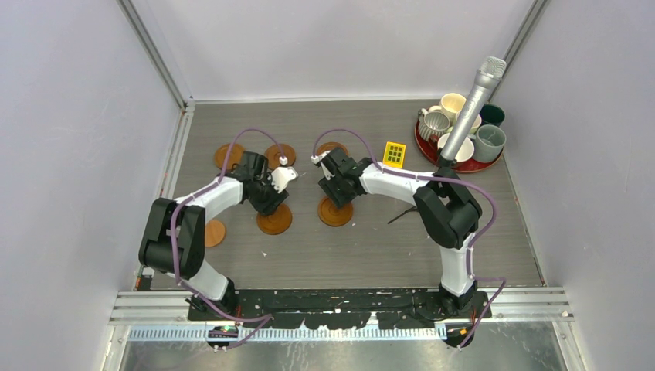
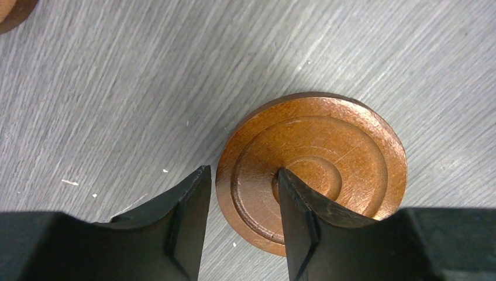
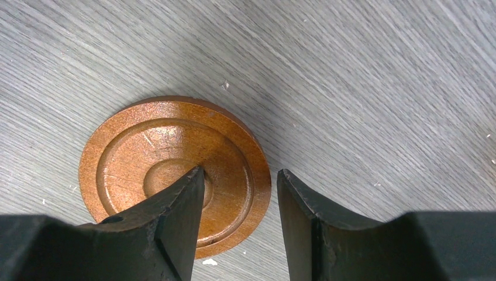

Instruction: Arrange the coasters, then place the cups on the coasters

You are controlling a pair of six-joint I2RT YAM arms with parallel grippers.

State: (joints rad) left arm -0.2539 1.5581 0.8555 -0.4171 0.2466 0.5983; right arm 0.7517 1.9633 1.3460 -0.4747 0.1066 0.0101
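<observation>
From above you cannot see either pair of fingertips, because the black gripper bodies cover them. The microphone crosses the cups on the red tray, so they are hard to count. Far left of the tray, the left gripper stands partly open over one coaster — one finger above its centre ring, the other above the bare table. The right gripper, nearer the tray, straddles the edge of a second coaster the same way. Neither holds anything. Whether a finger touches the wood, I cannot tell.
</observation>
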